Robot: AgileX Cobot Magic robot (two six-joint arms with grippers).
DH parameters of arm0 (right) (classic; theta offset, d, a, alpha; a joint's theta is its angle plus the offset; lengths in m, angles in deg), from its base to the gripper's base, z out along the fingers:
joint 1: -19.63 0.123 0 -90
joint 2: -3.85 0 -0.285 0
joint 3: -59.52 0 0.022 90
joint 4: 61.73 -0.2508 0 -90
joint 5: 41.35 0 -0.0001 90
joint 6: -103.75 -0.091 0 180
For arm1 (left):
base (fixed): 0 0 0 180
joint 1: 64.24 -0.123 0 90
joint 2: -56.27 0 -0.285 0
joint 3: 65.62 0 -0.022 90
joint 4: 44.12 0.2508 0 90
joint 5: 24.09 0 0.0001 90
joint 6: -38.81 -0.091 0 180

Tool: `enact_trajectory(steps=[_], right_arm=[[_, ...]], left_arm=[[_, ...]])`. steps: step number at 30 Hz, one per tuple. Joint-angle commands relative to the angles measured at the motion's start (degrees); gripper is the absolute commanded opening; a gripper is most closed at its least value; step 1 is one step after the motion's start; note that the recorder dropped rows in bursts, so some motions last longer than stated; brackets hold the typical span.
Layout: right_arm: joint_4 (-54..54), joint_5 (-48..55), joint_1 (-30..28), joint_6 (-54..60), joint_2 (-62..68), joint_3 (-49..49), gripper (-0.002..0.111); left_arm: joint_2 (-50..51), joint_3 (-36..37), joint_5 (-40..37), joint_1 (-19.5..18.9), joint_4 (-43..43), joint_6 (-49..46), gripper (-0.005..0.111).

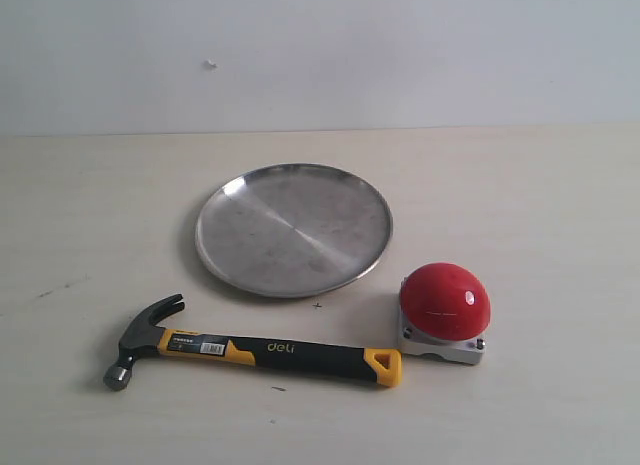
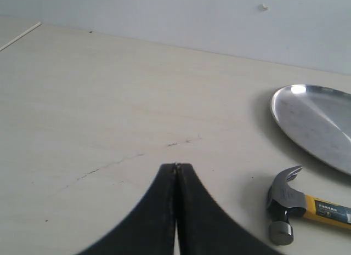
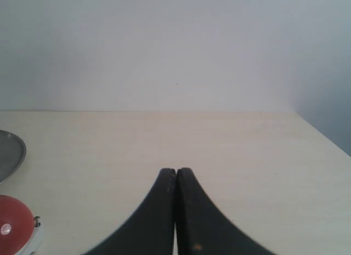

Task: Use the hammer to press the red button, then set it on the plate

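Much bare table (image 1: 560,195) flanks hammer (image 1: 262,353), plate (image 1: 293,230), red button (image 1: 446,299).

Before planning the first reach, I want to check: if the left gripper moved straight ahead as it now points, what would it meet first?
Ahead of the left gripper lies only bare table, then probably the wall; depth is hard to judge. The hammer and the plate lie to one side.

There was one table (image 1: 540,205), and on it one hammer (image 1: 255,351) in the lower left of the exterior view, one red button (image 1: 445,300) in the lower right and one plate (image 1: 293,228) in the middle. Two grippers were seen, each only in its own wrist view: one left gripper (image 2: 176,166) and one right gripper (image 3: 175,170).
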Motion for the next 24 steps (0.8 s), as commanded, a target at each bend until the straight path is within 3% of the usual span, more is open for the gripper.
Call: enact_trajectory(steps=[1, 18, 24], right_arm=[[0.00, -0.60, -0.37, 0.06, -0.37, 0.27, 0.000], [0.00, -0.60, -0.37, 0.06, -0.37, 0.27, 0.000], [0.00, -9.27, -0.37, 0.06, -0.37, 0.27, 0.000]], left_arm=[[-0.39, -0.05, 0.17, -0.15, 0.10, 0.17, 0.000], [-0.39, -0.05, 0.17, -0.15, 0.10, 0.17, 0.000], [-0.39, -0.05, 0.17, -0.15, 0.10, 0.17, 0.000]])
